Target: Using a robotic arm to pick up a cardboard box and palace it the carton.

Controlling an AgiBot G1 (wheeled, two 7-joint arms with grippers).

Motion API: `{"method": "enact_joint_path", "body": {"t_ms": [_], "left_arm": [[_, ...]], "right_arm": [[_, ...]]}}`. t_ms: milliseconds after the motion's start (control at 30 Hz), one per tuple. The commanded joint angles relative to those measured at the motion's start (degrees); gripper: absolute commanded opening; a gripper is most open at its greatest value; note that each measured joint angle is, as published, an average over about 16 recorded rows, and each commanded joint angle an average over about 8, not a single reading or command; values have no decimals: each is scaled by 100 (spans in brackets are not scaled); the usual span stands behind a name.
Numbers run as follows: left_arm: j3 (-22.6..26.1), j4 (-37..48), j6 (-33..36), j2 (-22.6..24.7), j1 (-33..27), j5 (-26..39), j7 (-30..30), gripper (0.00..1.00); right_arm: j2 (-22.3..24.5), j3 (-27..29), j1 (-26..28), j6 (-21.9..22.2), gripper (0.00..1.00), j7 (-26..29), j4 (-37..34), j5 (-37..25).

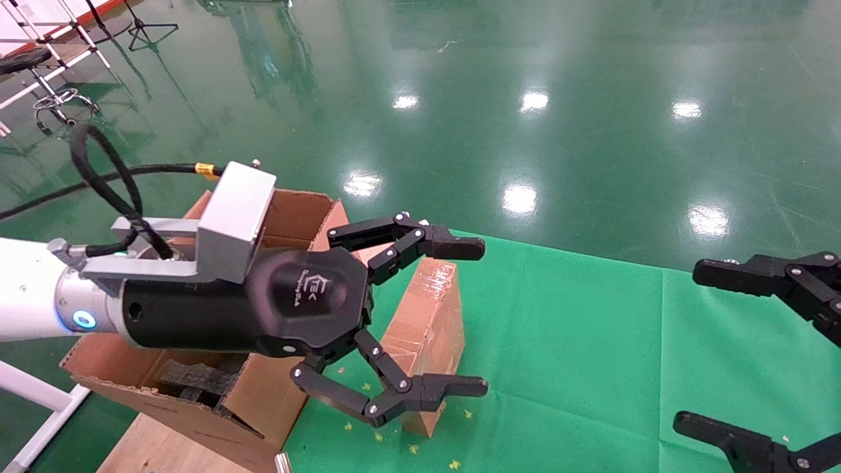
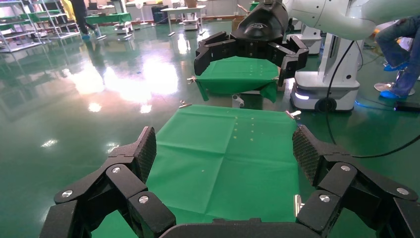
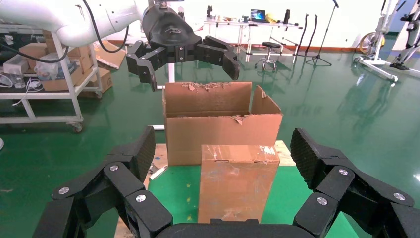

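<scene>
The cardboard box (image 1: 430, 322), brown and wrapped in glossy tape, stands upright on the green cloth (image 1: 591, 341). The carton (image 1: 295, 213) with ragged flaps and black foam (image 1: 197, 380) inside stands right behind it to the left. My left gripper (image 1: 484, 317), on the white arm, is open and empty. It hovers above the box and the carton's edge, and its wrist view shows only cloth between the fingers (image 2: 147, 148). My right gripper (image 1: 686, 345) is open and empty at the right, facing the box (image 3: 237, 186) and carton (image 3: 218, 124), with the left gripper (image 3: 190, 74) high behind them.
The carton rests on a wooden board (image 1: 164, 453) at the cloth's left edge. Shiny green floor lies all around. Stools and stands are at the far left (image 1: 52, 98). A shelf cart (image 3: 49, 74) stands beyond the carton. The right gripper also shows in the left wrist view (image 2: 242, 69).
</scene>
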Motion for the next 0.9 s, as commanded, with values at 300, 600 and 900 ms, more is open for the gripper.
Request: {"method": "enact_joint_path", "body": {"t_ms": [300, 600, 900], "left_arm": [[120, -58, -145, -165, -176, 320, -364, 100], [785, -371, -181, -404, -1119, 1665, -1968, 100], [1401, -424, 55, -250, -2111, 2790, -3615, 100]], "right_arm": [[0, -1, 0, 0, 0, 0, -1, 0], [0, -1, 1, 0, 0, -1, -1, 1], [1, -1, 1, 1, 0, -1, -2, 1]]}}
